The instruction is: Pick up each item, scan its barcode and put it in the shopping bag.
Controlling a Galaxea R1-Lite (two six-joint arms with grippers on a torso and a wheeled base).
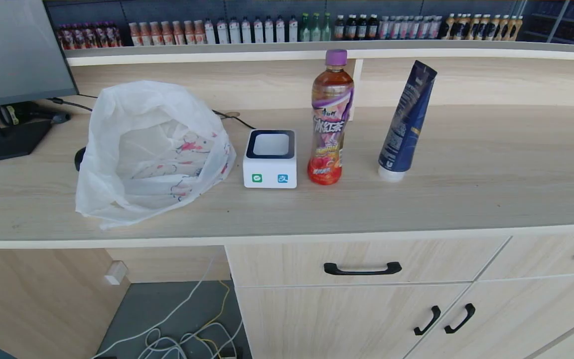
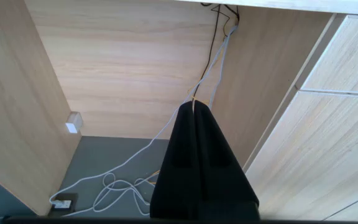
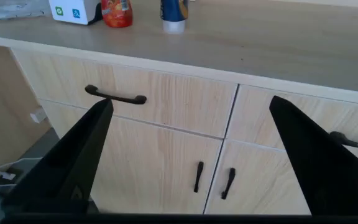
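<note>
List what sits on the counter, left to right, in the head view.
monitor → white shopping bag → white barcode scanner → tea bottle with purple cap → dark blue tube standing on its cap

Left of the scanner (image 1: 269,158), the shopping bag (image 1: 152,149) is covering most of a dark round object (image 1: 79,158) — too little is showing to name it. Farther left, the monitor (image 1: 15,50) is running off the edge. Right of the scanner, the bottle (image 3: 117,12) and tube (image 3: 173,14) are being cropped at their tops in the right wrist view.
</note>
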